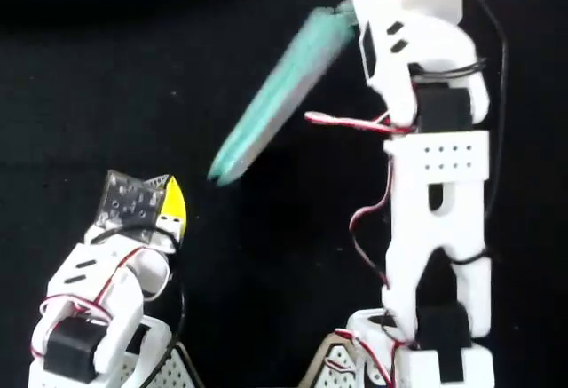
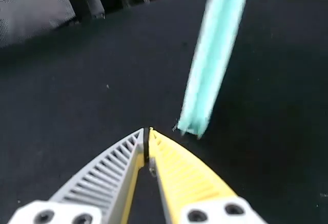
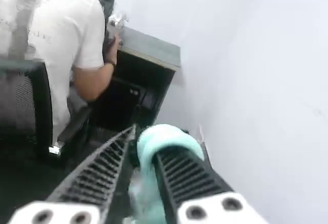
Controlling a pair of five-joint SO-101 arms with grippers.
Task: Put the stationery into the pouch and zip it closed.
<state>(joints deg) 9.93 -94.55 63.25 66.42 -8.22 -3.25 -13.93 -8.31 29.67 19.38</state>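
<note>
So, my right gripper (image 3: pixel 144 134) is clamped on one end of the teal pouch (image 1: pixel 271 104), up at the far side of the black table (image 1: pixel 133 95). The fingers are only as far apart as the pouch is thick, with the fabric bunched up between them. In my right wrist view the pouch (image 3: pixel 154 149) bulges out past the fingertips, and there's a white wall (image 3: pixel 266 80) behind it.

From there the pouch hangs down at a slant, long and narrow, with its free end pointing toward my left side. It's pretty blurry, so I honestly can't tell if the zip is open or closed, or what's inside it, if anything. I also can't tell whether the low end touches the table or hangs just above it.

My left gripper (image 1: pixel 167 188) sits low at the near left of the table, fingers pressed together, tips touching, holding nothing. In my left wrist view the grey and yellow fingers meet at a point (image 2: pixel 147 131), and the pouch's free end (image 2: pixel 190 124) is just beyond and a bit to the side of them, not touching.
</note>
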